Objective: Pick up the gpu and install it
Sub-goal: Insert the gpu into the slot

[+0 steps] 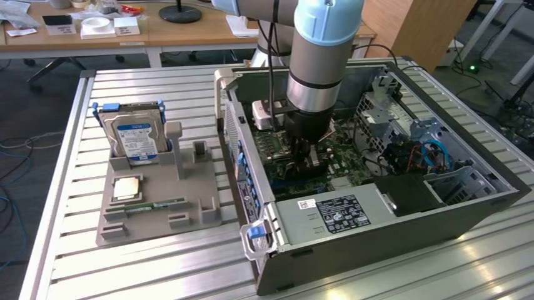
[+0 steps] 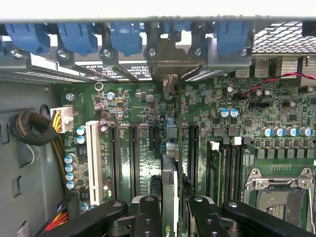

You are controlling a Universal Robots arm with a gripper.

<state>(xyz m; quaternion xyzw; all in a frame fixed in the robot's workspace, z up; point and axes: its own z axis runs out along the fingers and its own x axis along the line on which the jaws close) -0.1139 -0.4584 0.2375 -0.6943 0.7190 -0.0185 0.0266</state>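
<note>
Gripper (image 2: 170,207): you have it clenched on the gpu (image 2: 169,192), held edge-on above the motherboard (image 2: 148,113).
Flanking: black slots (image 2: 133,158) either side.
Outside case: hard drive (image 1: 134,139) in grey holder (image 1: 159,206).

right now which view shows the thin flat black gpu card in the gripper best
The wrist view: the thin black gpu card stands edge-on between the gripper fingers, over the green motherboard. In the exterior view the gripper, inside the case, hides most of the card.

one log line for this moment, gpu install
pincer: shut on gpu | gpu: edge-on above motherboard slots | location: inside pc case
</note>
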